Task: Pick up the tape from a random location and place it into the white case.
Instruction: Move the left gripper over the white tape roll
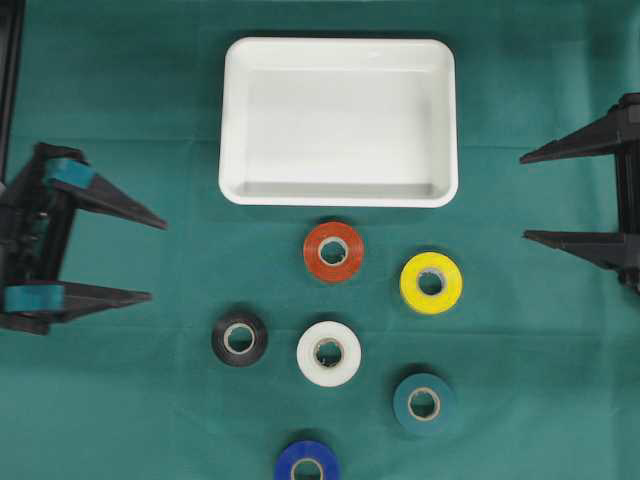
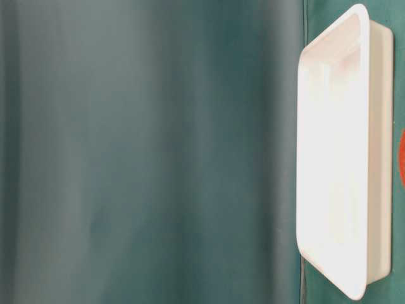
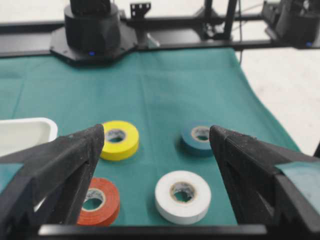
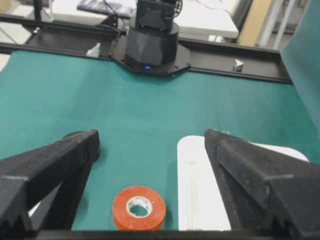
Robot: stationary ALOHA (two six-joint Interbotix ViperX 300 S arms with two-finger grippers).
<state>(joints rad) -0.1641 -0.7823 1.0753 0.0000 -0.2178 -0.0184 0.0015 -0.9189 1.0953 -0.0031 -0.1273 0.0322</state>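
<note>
Green cloth tabletop point(image 1: 120, 400), shallow white plastic case point(image 1: 338, 52) empty, six vinyl tape rolls lying just below it, red roll point(image 1: 333, 251) nearest; left gripper point(image 1: 155, 258) and right gripper point(image 1: 528, 196) both wide, nothing picked.

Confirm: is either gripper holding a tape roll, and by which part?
Nothing is held. The left gripper and right gripper are both open and empty; all six tape rolls lie flat on the green cloth.

Six tape rolls point(image 1: 333, 251) (one white case point(image 1: 338, 122))
</note>
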